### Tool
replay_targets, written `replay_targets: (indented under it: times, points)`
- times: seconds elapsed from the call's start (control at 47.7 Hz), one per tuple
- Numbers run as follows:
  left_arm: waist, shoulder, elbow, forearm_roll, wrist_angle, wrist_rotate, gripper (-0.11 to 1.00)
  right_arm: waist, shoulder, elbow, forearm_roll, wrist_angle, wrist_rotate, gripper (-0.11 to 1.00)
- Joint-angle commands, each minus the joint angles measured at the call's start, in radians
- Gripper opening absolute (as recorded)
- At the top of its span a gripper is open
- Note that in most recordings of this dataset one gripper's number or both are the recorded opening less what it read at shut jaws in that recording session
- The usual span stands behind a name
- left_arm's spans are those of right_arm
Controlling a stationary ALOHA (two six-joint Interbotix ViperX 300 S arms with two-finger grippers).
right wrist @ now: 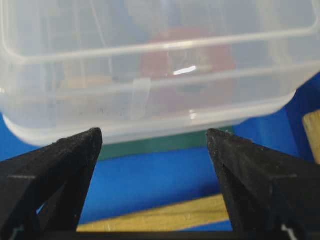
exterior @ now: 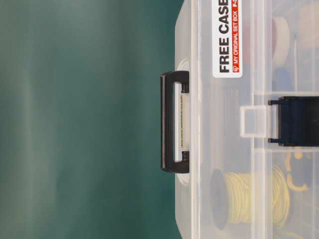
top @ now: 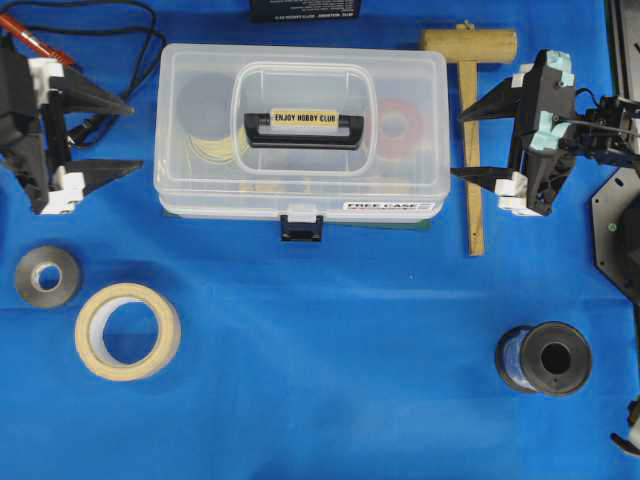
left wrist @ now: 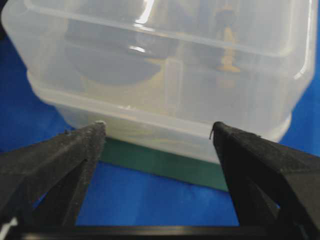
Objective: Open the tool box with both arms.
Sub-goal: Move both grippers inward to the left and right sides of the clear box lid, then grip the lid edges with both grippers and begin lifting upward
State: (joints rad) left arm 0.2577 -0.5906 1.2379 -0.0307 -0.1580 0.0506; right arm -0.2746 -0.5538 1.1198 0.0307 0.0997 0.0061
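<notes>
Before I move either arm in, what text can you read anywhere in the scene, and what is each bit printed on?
"ENJOY HOBBY CLUB": label on the black handle of the tool box.
"FREE CASE": white sticker on the box's front.
"MY ORIGINAL SET BOX": red strip on that sticker; the code after it is cut off.
White print on the dark object at the top edge: too small to read.

Bare tabletop (top: 330,330) is left in front of the tool box (top: 300,130). Its left end is flanked by blue cloth with black cables on it, where the left gripper (top: 135,135) is spread. The right approach is narrowed by the wooden mallet (top: 470,130), lying just beside the box.
</notes>
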Motion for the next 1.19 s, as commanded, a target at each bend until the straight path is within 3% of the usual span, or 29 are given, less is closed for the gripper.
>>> replay_targets:
  times: [0.0, 0.398, 1.173]
  points:
    - [-0.002, 0.040, -0.038, -0.002, -0.032, -0.002, 0.90, -0.003, 0.000, -0.028, -0.002, -0.020, -0.002, 0.82]
    - [-0.012, 0.130, -0.091, -0.002, -0.054, 0.000, 0.90, -0.003, 0.000, -0.035, 0.002, -0.060, 0.005, 0.82]
    - [-0.003, 0.037, -0.110, -0.002, -0.051, 0.002, 0.90, 0.015, -0.023, -0.118, 0.003, -0.040, 0.005, 0.82]
